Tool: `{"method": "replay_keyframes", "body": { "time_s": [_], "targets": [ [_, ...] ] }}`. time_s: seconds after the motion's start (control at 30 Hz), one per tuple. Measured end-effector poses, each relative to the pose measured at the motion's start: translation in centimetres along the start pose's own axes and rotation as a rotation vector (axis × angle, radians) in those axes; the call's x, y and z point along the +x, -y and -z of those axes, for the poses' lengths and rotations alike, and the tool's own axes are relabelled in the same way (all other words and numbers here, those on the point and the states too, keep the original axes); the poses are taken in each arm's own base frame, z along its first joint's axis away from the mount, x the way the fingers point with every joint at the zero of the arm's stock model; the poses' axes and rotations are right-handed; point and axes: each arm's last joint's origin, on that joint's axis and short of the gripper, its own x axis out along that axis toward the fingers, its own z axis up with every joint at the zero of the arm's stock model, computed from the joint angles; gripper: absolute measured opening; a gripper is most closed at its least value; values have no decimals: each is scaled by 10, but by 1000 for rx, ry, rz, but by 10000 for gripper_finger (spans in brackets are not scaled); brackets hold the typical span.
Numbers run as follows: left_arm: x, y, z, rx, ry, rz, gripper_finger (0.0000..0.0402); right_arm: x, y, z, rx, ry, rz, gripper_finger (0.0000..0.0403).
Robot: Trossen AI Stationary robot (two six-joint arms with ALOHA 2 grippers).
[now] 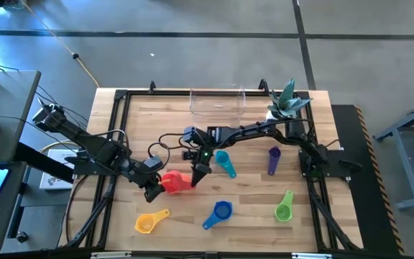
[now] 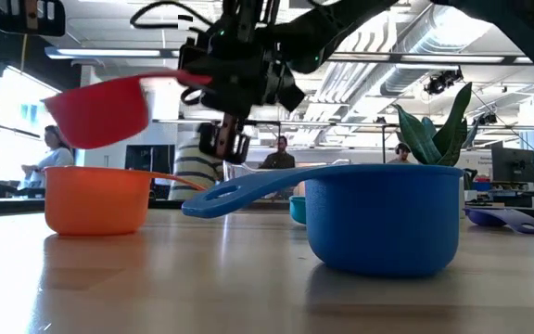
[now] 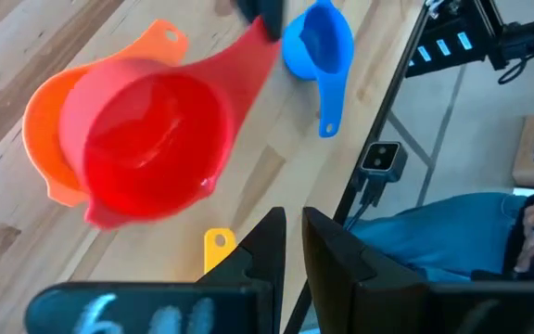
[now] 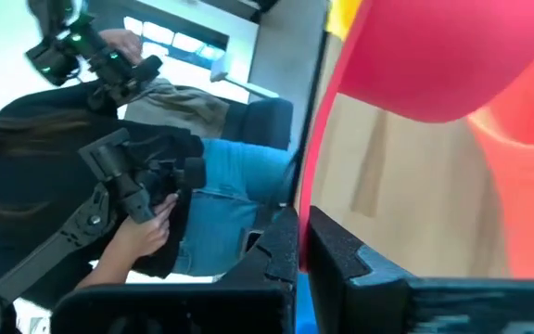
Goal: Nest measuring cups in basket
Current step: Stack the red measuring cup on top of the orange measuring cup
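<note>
High view: right hand [image 1: 198, 173] mid-table, pinching handle of red cup [image 1: 176, 181], cup lifted. Left hand [image 1: 152, 188] just beside red cup on its other side, nothing visibly held, fingers nearly together. Basket [image 1: 217, 103] at far edge, no cups seen inside. Teal cup [image 1: 225, 163], purple cup [image 1: 274, 159], green cup [image 1: 284, 208], blue cup [image 1: 219, 214], yellow cup [image 1: 149, 221] scattered on table [image 1: 250, 230].

Low view: red cup airborne above orange cup [image 2: 95, 198], tilted slightly. Blue cup close in foreground.

Left wrist view: red cup hanging directly over orange cup, the two roughly in line.

Right wrist view: fingers pressed tight on the thin red handle edge.

Risks: edge-only pinch on the flat handle, so cup could rotate or slip. Left hand close by; possible collision with cup or right hand. Basket well apart; long carry ahead.
</note>
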Motion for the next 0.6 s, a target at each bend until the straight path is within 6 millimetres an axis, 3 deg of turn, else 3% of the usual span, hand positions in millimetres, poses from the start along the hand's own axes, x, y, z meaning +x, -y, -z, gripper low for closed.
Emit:
{"method": "replay_keyframes", "body": {
  "time_s": [0.6],
  "targets": [
    [0,0,0,-3,1,-4,30,0,8,1,-88,16,62,0]
  ]
}}
